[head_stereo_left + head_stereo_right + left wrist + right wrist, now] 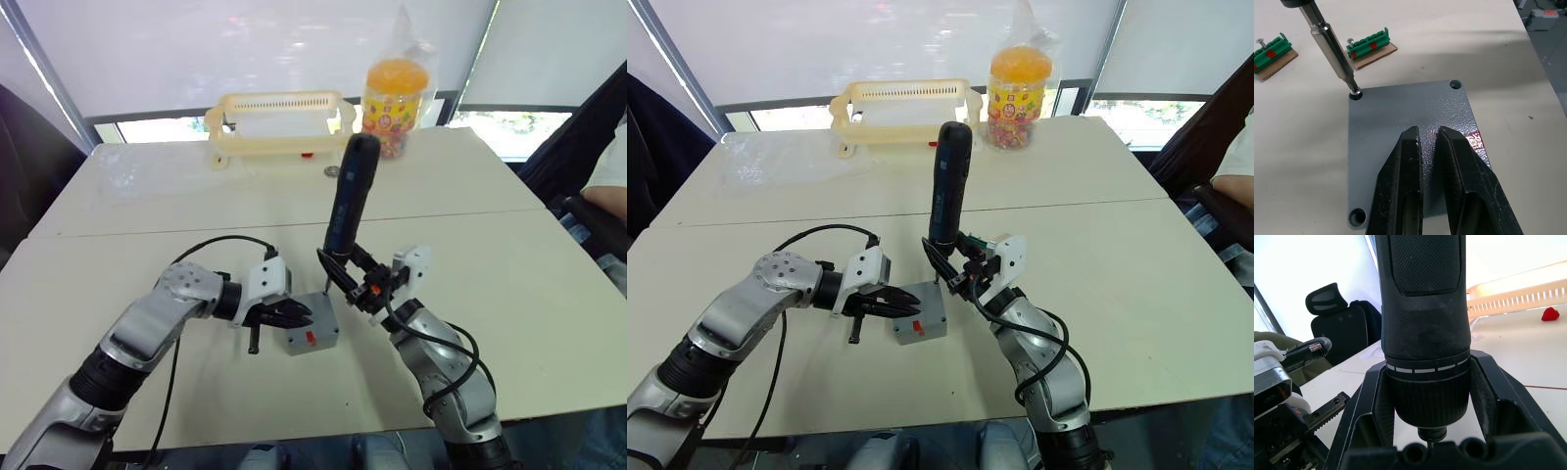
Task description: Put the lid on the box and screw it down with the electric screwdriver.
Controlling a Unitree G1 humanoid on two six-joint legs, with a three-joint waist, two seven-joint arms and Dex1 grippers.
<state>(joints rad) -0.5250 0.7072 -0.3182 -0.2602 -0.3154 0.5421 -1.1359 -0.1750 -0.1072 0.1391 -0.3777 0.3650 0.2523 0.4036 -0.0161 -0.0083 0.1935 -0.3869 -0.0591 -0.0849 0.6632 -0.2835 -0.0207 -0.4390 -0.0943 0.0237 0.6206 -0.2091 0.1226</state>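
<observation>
Your right claw (355, 277) is clenched around the lower body of the electric screwdriver (348, 196), gripping it just above the chuck. The tool stands nearly upright, its long axis leaning a little so the butt tips toward the counter's far edge, and the thin bit points down. In the left wrist view the bit tip sits in one corner screw hole of the lid (1405, 122); that contact is what the coming move turns on, so keep the axis straight over that hole.

The lid lies flat on the box (312, 328), which rests on the counter (509, 294) near its front edge, about midway between your arms, red mark facing the front edge. Two other corner holes in view look empty, so the fastening seems to be at an early stage.

Your left claw (284, 315) has its fingers (1400, 186) nearly together, holding nothing, tips pressing down on the lid's top to steady it.
</observation>
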